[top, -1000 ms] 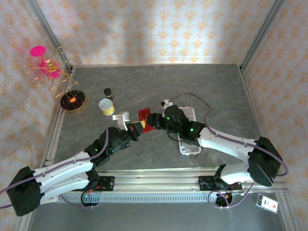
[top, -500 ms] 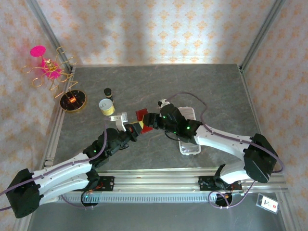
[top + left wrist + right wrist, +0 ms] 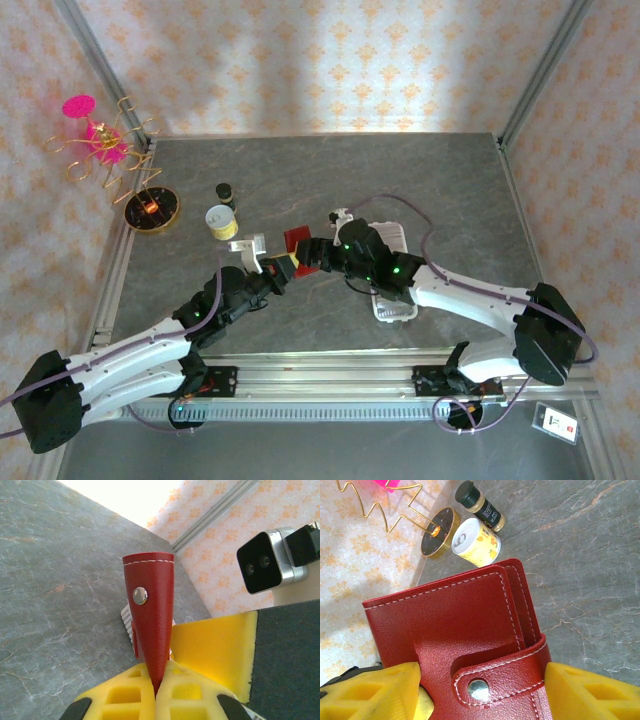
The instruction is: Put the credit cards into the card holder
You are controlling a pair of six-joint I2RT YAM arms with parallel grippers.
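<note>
You have the card holder (image 3: 296,238) pinched in the left gripper (image 3: 286,263) near the middle of the grey table (image 3: 450,190). In the left wrist view its yellow pads (image 3: 120,696) are pressed together on the lower end of the red wallet, which stands out edge-on between them with the metal snap (image 3: 140,595) facing the camera. The wallet is folded, with the strap fastened over it. Your right gripper (image 3: 314,254) sits just beside it, facing the left one across the wallet. In the right wrist view its yellow pads (image 3: 375,692) stand wide apart, one at each side of the strap end, with the wallet's flat face toward the lens. The jaws are parted and not clamped on it. Whether either pad touches the leather cannot be told. A white tray (image 3: 398,310) lies under the right forearm. At far left stand a yellow-and-white can (image 3: 221,221), a dark-capped bottle (image 3: 224,191) and a gold wire stand (image 3: 150,208) carrying a pink item.
</note>
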